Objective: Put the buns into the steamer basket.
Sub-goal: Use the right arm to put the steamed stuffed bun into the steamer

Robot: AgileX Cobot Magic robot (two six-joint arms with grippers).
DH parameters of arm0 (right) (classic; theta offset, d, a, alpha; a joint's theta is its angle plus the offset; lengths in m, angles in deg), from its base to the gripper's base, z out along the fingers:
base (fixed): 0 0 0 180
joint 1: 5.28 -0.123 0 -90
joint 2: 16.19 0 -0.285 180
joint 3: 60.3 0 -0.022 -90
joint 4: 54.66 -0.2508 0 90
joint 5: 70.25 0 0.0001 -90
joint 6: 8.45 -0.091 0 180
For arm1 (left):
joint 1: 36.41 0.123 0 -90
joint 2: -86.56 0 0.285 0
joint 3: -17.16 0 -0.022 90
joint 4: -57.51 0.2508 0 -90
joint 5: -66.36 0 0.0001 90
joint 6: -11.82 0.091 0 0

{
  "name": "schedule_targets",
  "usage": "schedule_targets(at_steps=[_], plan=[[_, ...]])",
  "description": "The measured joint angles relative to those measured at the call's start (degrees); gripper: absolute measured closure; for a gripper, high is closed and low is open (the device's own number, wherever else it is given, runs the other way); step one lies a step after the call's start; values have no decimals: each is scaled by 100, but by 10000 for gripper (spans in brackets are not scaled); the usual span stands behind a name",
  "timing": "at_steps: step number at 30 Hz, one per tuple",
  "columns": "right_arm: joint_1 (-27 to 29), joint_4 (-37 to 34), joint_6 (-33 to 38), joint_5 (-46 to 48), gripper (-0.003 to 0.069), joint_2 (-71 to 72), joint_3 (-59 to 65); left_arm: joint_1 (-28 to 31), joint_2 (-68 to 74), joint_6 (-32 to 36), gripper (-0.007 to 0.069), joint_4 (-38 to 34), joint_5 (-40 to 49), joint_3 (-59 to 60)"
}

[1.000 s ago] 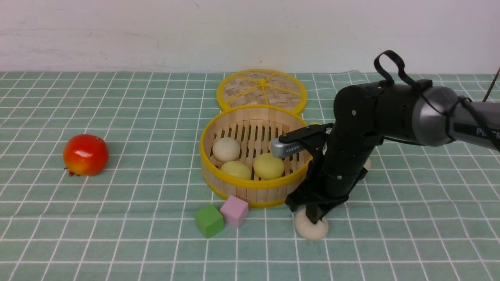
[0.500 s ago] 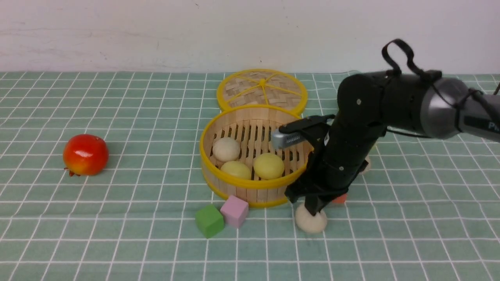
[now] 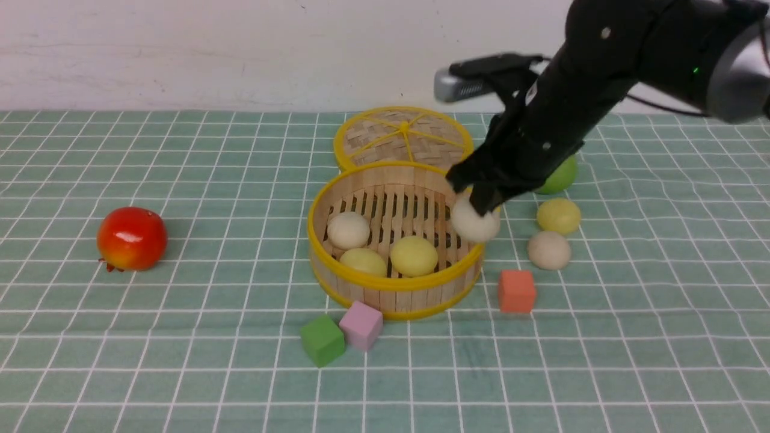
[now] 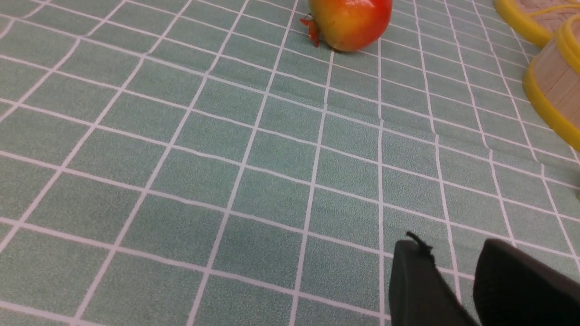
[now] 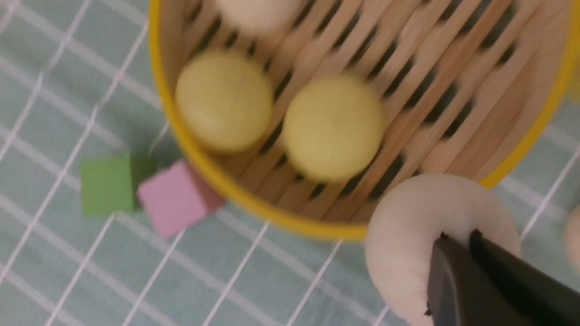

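Observation:
My right gripper (image 3: 483, 206) is shut on an off-white bun (image 3: 475, 221), pinching its top. It hangs in the air just above the right rim of the steamer basket (image 3: 385, 282). In the right wrist view the bun (image 5: 421, 244) overlaps the basket's yellow rim (image 5: 190, 149), with the gripper (image 5: 457, 236) biting into it. Three buns lie in the basket: one off-white (image 3: 348, 230) and two pale yellow (image 3: 363, 262) (image 3: 414, 255). A yellow bun (image 3: 559, 216) and a beige bun (image 3: 549, 250) sit on the cloth to the right. My left gripper (image 4: 448, 246) is open over bare cloth.
The woven lid (image 3: 403, 137) lies flat behind the basket. A green apple (image 3: 556, 175) sits behind the right arm. An orange cube (image 3: 517, 291) stands right of the basket; pink (image 3: 361, 325) and green (image 3: 322, 340) cubes stand in front. A red fruit (image 3: 132, 238) is far left.
My right gripper has lifted the off-white bun from the cloth in front of the basket, up and back to above the basket's right rim. The orange cube and two buns came into sight.

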Motion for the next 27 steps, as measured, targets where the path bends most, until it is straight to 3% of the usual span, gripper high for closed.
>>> schedule_targets(at_steps=[10,21,27], plan=[[65,-155,133,-925,666,-634,-32,0,0,0,420,0,0,0],[65,-181,110,-1073,661,-1181,-32,0,0,0,408,0,0,0],[65,-175,75,-1084,592,-1225,-32,0,0,0,407,0,0,0]])
